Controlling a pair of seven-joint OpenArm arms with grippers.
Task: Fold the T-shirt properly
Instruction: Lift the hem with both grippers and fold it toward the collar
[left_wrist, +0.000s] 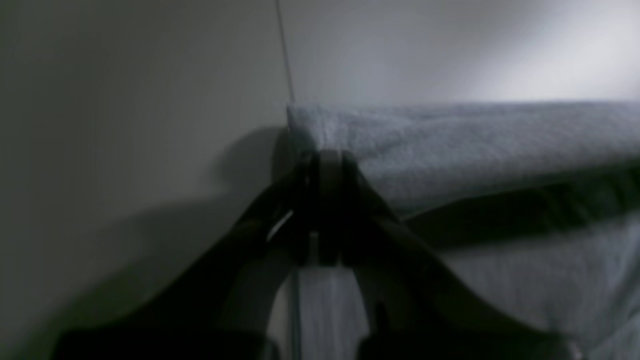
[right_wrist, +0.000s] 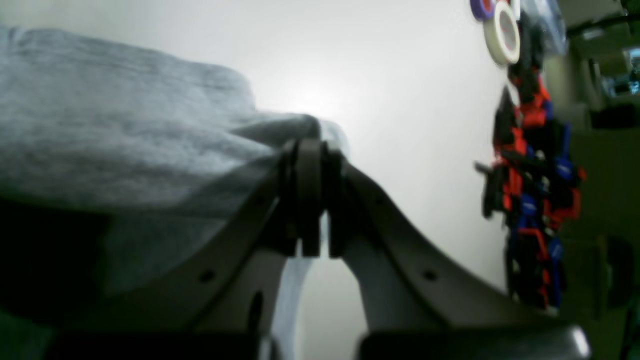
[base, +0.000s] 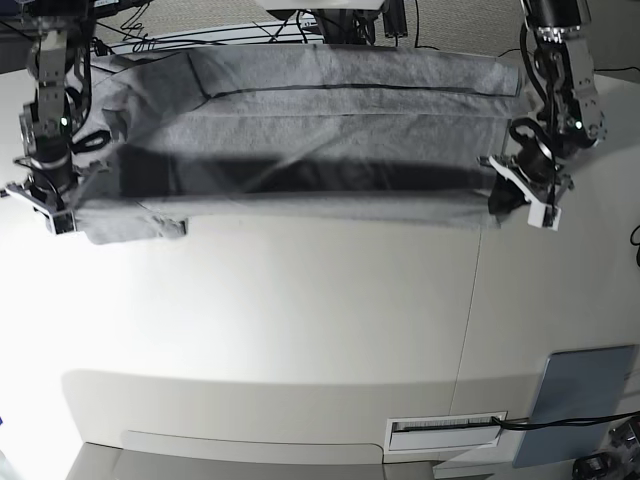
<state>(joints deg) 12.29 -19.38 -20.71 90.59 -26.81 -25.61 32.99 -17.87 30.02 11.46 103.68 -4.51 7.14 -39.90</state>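
The heather-grey T-shirt (base: 300, 140) is stretched sideways across the far part of the white table (base: 300, 320), its front edge lifted and folded over in a long band. My left gripper (base: 497, 197) is shut on the shirt's right front corner. In the left wrist view its jaws (left_wrist: 327, 152) pinch the T-shirt (left_wrist: 500, 140) at a folded corner. My right gripper (base: 70, 205) is shut on the left front corner. The right wrist view shows its jaws (right_wrist: 312, 150) closed on a bunched edge of the T-shirt (right_wrist: 125, 135).
A flat blue-grey pad (base: 578, 405) lies at the table's front right, beside a labelled strip (base: 445, 430). The right wrist view shows tape rolls (right_wrist: 502, 25) and a red, blue and black clutter (right_wrist: 535, 190) along the table's side. Cables run behind the shirt.
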